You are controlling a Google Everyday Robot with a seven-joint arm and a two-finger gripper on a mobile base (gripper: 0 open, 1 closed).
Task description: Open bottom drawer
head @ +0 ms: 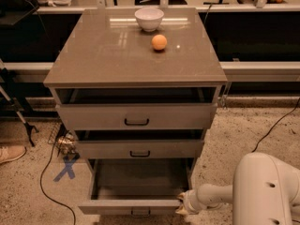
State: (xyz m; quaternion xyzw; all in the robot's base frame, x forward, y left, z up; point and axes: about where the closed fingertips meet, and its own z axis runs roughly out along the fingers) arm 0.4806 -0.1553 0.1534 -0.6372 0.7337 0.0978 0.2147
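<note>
The bottom drawer of the grey-taupe cabinet is pulled far out, showing its plain grey box interior. Its slim front panel sits at the lower edge of the camera view, with a small black handle. My gripper is at the drawer's front right corner, at the end of my white arm that reaches in from the right. The middle drawer and the top drawer each stand slightly out.
A white bowl and an orange ball sit on the cabinet top. My white arm is at the lower right. A black cable, blue tape cross and a shoe lie left on the floor.
</note>
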